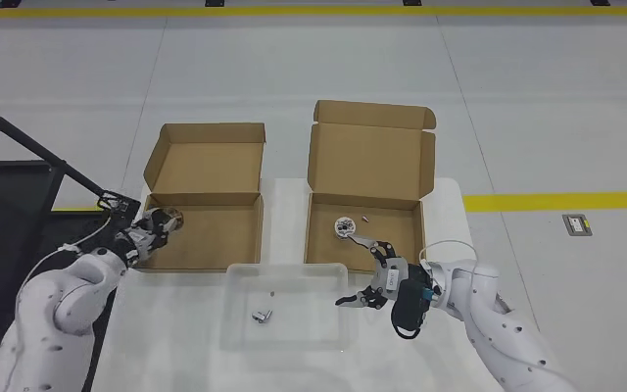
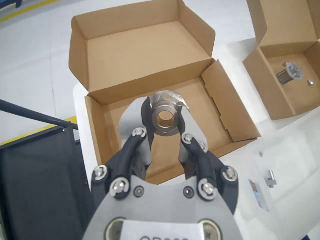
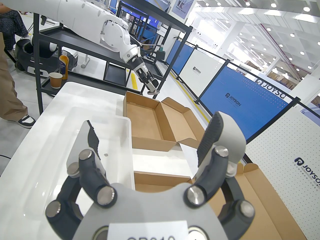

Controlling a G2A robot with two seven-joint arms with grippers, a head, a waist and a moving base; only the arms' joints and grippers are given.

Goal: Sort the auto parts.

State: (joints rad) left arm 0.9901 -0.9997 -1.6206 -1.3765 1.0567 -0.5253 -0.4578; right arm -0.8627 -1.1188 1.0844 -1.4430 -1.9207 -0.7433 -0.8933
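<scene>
Nearest, the clear tray (image 1: 299, 318) holds a small metal piece (image 1: 262, 316). The left gripper (image 1: 165, 220), clamped on a flanged bushing (image 2: 163, 119), hangs over the left box (image 1: 211, 245). The right gripper (image 1: 351, 269), jaws spread, hovers at the tray's right edge by the right box (image 1: 392, 220).

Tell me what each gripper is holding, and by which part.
The left gripper holds a flanged metal part by its cylindrical collar, with one finger on each side. The right gripper is open and holds nothing.
</scene>
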